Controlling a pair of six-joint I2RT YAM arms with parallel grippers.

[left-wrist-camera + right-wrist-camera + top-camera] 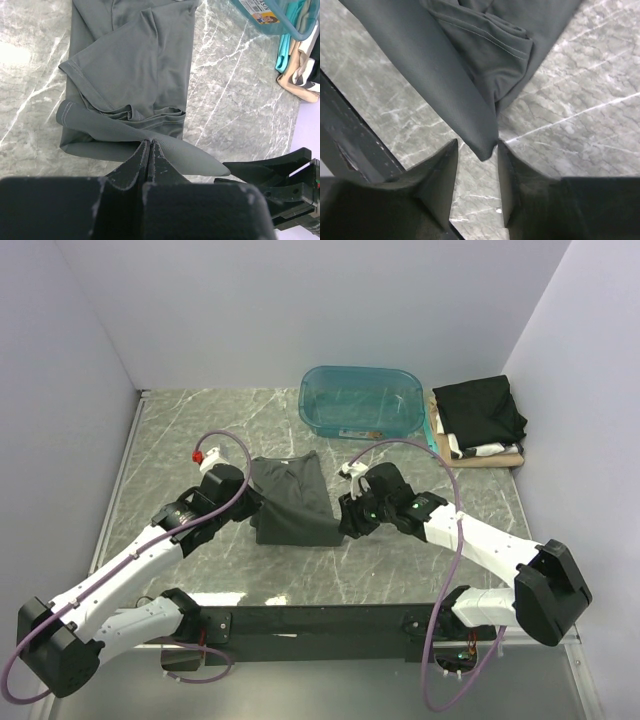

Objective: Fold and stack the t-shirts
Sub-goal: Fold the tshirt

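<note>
A grey marble-patterned table (180,430) carried everything. At its middle lay the dark charcoal-grey cloth t-shirt (290,502), partly folded, one short sleeve turned in over the body and its near edge drawn up into a band running between the two grippers. Behind it, toward the back wall, stood a translucent teal plastic tub (360,400). To the right of the tub, close to the side wall, sat a small pile of folded tees: a black t-shirt (482,410) on top, a white t-shirt (480,450) and a tan t-shirt (490,460) showing beneath it. The left gripper (149,145) was clamped tight on the lifted band of charcoal cloth. The right gripper (476,144) had its jaws apart, the band's end corner hanging loose between them, not pinched.
</note>
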